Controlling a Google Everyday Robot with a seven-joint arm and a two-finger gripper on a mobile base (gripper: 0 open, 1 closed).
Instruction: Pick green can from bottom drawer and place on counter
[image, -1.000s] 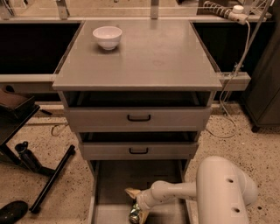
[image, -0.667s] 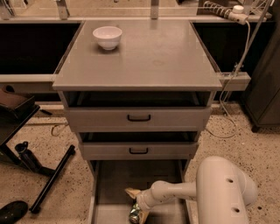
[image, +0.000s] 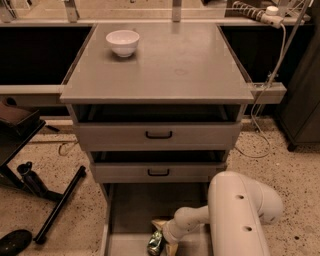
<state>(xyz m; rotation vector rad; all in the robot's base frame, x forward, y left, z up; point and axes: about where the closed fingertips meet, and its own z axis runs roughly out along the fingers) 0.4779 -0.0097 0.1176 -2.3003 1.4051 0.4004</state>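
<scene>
The green can (image: 155, 243) sits on the floor of the open bottom drawer (image: 130, 210), near its front edge. My gripper (image: 163, 236) is down inside that drawer at the end of the white arm (image: 240, 215). It is open, with its tan fingers (image: 160, 222) on either side of the can and the can at their tips. The counter (image: 165, 65) is the grey cabinet top above, with a white bowl (image: 122, 42) at its back left.
Two shallower drawers with black handles (image: 159, 134) stand partly open above the bottom drawer. A black stand leg (image: 60, 202) and a dark object lie on the speckled floor to the left. A white cable (image: 265, 95) hangs at the right.
</scene>
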